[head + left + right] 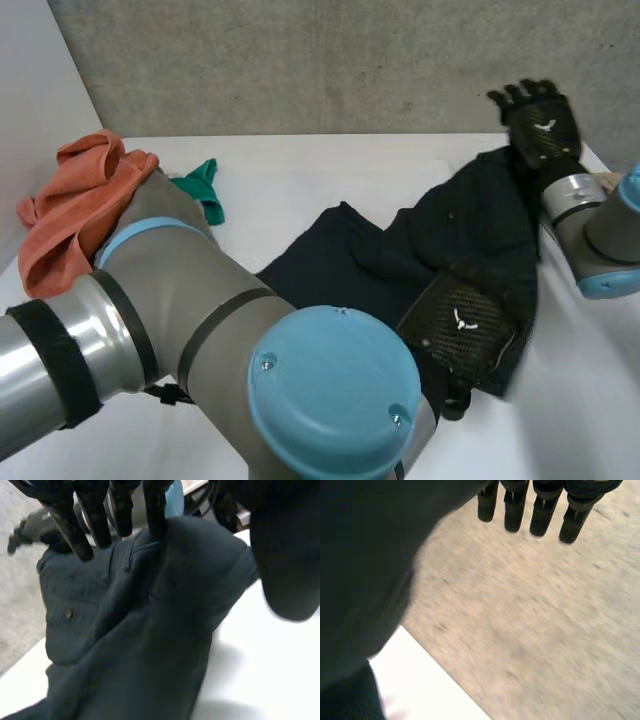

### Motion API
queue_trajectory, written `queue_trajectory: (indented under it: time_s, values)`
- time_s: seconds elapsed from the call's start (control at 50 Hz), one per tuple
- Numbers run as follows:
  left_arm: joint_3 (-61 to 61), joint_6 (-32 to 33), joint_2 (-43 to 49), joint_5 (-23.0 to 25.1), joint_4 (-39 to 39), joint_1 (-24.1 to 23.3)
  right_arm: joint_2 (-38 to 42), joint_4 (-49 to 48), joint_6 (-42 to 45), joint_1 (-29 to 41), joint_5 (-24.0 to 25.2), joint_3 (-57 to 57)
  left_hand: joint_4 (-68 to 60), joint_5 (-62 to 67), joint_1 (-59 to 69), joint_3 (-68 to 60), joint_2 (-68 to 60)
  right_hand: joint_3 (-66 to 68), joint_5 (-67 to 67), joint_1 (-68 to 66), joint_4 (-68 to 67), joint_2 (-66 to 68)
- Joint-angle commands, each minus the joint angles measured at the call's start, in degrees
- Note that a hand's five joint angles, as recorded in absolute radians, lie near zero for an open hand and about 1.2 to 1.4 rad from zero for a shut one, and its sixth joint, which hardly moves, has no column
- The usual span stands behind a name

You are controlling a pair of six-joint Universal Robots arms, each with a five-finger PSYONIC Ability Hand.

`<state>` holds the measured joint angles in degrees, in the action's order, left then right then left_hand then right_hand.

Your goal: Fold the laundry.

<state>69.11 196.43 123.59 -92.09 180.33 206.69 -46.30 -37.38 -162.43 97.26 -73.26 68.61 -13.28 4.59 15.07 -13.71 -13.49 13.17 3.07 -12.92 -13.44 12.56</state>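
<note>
On my far left a crumpled orange cloth (70, 205) sits at the edge of the white table (290, 170), with a small green cloth (205, 185) just beside it, both well apart from the work. The left arm (200, 340) reaches across the near side of the head view, and past it I have the dark navy garment (470, 220) spread loosely and rumpled over the table's right half, running from the middle out towards the far right corner. The left hand (462, 325) is held palm down above the garment's near edge. From its wrist camera I read its fingers (75, 530) as straight and spread, tips in the air above the cloth, with the thumb (285, 555) standing wide of them. A ridge of fabric rises between the two, but nothing is closed round it, so I count that hand as slack and merely hovering. Further right, the right hand (543, 125) is raised above the garment's far right corner, in front of the grey wall (300, 70). Its fingers (515, 510) are straight, side by side and holding nothing. The dark fabric comes up against the base of that hand, beside the wrist.
</note>
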Motion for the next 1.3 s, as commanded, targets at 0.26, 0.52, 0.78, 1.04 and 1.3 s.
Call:
queue_trajectory:
  time_s: [0.26,0.52,0.78,1.04,1.3]
  values:
    - [13.68,-0.96,-24.54,12.36,1.34,23.21,-21.72,47.56,0.44,-0.41,-6.54,-2.16,3.28,-4.59,-5.07,3.71,3.49,-3.17,-3.07,2.92,3.44,-2.56]
    - [9.65,7.56,-6.37,21.94,-7.98,38.25,-31.39,57.25,15.45,-2.77,-11.03,2.32,-4.32,3.02,2.54,-3.9,-4.12,-3.17,-3.07,2.92,3.44,-2.56]
    - [5.51,8.18,3.14,23.8,-1.75,37.99,-31.75,56.27,18.02,-5.77,-8.48,1.26,-16.6,15.29,14.82,-16.18,-16.4,-3.17,-3.07,2.92,3.44,-2.56]
    - [3.58,9.23,7.1,23.79,-2.79,37.11,-35.09,56.54,11.87,-11.3,-2.95,3.11,-22.84,21.53,21.06,-22.41,-22.63,-3.17,-3.07,2.92,3.44,-2.56]
    - [0.59,14.33,10.79,21.51,-2.62,36.68,-37.54,65.15,10.37,-12.54,1.8,4.07,-34.74,33.43,32.95,-34.31,-34.53,-3.17,-3.07,2.92,3.44,-2.56]
